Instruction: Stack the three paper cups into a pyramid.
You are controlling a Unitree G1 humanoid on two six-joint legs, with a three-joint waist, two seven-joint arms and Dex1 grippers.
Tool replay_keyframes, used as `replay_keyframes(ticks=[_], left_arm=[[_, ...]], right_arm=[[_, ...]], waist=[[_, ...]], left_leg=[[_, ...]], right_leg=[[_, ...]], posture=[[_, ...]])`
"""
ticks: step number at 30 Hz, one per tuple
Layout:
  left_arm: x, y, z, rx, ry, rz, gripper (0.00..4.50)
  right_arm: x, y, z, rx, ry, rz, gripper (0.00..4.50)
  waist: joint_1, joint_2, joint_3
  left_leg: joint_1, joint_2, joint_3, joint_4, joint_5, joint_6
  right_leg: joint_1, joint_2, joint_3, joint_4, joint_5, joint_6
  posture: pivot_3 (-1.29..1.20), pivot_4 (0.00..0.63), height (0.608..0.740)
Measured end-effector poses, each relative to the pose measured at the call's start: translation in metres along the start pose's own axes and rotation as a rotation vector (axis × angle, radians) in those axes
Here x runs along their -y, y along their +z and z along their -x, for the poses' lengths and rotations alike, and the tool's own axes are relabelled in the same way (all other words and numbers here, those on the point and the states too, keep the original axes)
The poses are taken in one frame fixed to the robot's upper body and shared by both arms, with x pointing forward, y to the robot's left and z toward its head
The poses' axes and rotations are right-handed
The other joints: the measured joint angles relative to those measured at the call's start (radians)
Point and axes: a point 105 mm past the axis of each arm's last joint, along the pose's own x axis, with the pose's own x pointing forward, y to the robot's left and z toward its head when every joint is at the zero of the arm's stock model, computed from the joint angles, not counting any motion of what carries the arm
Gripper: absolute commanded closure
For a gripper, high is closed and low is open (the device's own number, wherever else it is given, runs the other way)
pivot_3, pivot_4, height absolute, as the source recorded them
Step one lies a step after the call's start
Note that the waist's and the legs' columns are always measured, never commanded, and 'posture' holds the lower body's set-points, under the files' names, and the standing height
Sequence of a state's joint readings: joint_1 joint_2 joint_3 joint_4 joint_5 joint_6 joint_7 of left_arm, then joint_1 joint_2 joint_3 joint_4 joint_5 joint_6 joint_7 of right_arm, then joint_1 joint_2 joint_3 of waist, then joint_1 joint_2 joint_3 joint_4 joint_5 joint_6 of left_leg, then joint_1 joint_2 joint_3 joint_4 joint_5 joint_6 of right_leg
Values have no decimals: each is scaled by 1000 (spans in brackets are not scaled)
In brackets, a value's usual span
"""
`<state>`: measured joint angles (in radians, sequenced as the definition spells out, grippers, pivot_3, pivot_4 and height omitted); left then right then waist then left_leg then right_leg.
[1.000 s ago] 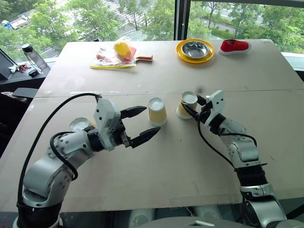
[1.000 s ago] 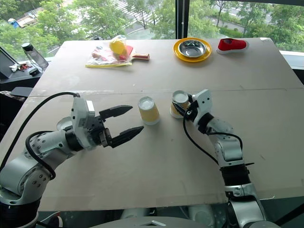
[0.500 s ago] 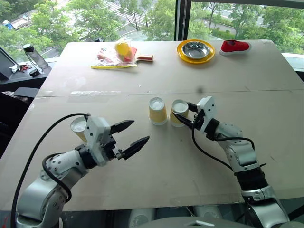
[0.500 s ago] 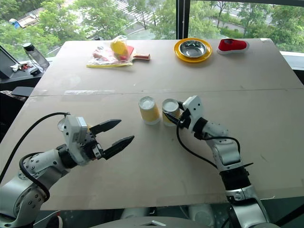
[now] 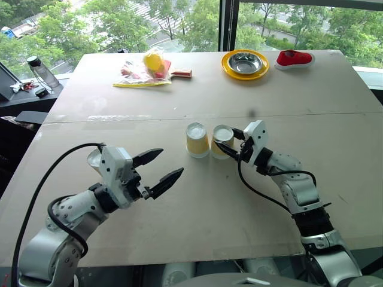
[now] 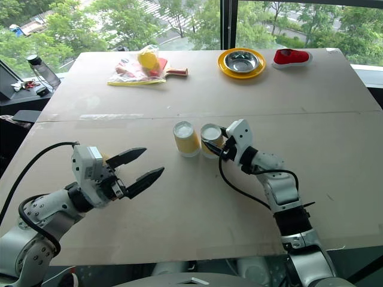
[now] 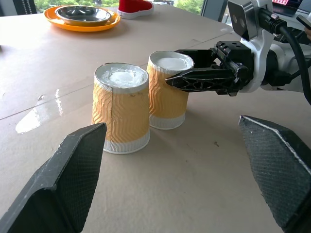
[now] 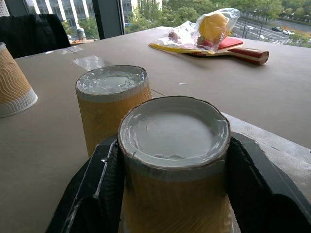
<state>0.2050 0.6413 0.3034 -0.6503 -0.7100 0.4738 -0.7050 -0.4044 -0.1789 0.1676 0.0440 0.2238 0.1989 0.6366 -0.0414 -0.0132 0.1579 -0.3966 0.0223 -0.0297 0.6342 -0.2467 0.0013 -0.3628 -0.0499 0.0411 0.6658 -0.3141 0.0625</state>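
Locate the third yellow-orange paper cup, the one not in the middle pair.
In the left eye view, the third yellow-orange paper cup stands upside down at the table's left, partly hidden behind the left gripper.

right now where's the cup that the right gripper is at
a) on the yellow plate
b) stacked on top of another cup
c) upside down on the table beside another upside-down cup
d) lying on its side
c: the cup at the right gripper stands base-up on the table beside the second cup.
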Motion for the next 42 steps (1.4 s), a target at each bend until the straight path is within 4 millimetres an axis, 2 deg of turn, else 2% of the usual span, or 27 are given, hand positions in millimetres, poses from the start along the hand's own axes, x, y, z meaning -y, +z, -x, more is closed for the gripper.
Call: replay_keyframes(ticks=[1, 2, 9, 12, 15, 19, 22, 24, 26, 31, 37, 42], left_arm=[[0, 1, 0, 1, -2, -2, 0], [0, 1, 0, 1, -4, -2, 0], [4, -10, 8, -1, 30, 12, 0], [10, -19, 13, 4, 122, -5, 0], [9, -16, 19, 66, 283, -51, 0], [1, -17, 36, 119, 555, -65, 0], [-7, -25, 51, 129, 751, -34, 0], [-13, -25, 60, 129, 847, -54, 0], [-24, -25, 69, 127, 942, -77, 0], [-57, -34, 74, 88, 1001, -115, 0], [-73, -50, 78, 12, 956, -133, 0], [-82, -49, 72, 20, 908, -162, 0]], right_arm=[[0, -2, -1, -4, -6, -12, 123], [0, -3, -2, -1, -5, -24, 25], [3, 7, 9, 64, 4, -79, 25], [6, 10, 29, 75, 20, -63, 25], [2, 15, 52, 72, 97, -32, 25], [-2, 23, 86, 53, 213, -7, 25], [-13, 18, 115, -8, 329, -29, 25], [-23, 17, 127, -11, 393, -49, 25], [-32, 24, 134, 69, 445, -58, 25], [-37, 32, 135, 124, 475, -60, 25], [-35, 34, 132, 140, 445, -49, 25], [-34, 38, 130, 147, 434, -33, 25]], waist=[[0, 0, 0], [1, 0, 0], [2, 0, 0], [3, 0, 0], [6, 0, 0], [9, 0, 0], [12, -1, 0], [14, -1, -1], [15, -1, -1], [21, -3, -2], [28, -3, -2], [31, -3, -2]], left_leg=[[0, 0, 0, 0, 0, 0], [0, 0, 0, 0, 0, 0], [-1, 0, 0, 0, 0, 0], [-1, 0, 0, 0, 0, 0], [-2, 0, 0, 0, 0, 0], [-1, 0, 0, 0, 0, 1], [-1, -1, -2, 1, 0, 1], [-1, -1, -2, 1, 0, 1], [0, -2, -2, 2, 0, 1], [1, -2, -3, 4, 0, 1], [0, -1, -3, 5, 0, 1], [0, 0, -4, 5, 0, 1]], right_leg=[[0, 0, 0, 0, 0, 0], [0, 0, 0, 0, 0, 0], [0, -1, 0, -1, 0, 0], [0, -2, 0, -2, 0, 0], [1, -3, 0, -3, 0, 0], [3, -2, 0, -3, 0, 0], [4, -2, 0, -3, 0, 0], [4, 0, -1, -3, 0, 0], [4, 2, -1, -2, 0, 0], [6, 2, -2, -2, 0, 0], [6, 1, -3, -3, 0, 0], [6, 1, -4, -2, 0, 0]], posture=[[0, 150, 740], [0, 150, 740], [0, 150, 740], [0, 150, 740], [0, 150, 740], [0, 150, 740], [0, 150, 740], [0, 150, 740], [0, 150, 740], [0, 150, 740], [0, 150, 740], [0, 150, 740]])
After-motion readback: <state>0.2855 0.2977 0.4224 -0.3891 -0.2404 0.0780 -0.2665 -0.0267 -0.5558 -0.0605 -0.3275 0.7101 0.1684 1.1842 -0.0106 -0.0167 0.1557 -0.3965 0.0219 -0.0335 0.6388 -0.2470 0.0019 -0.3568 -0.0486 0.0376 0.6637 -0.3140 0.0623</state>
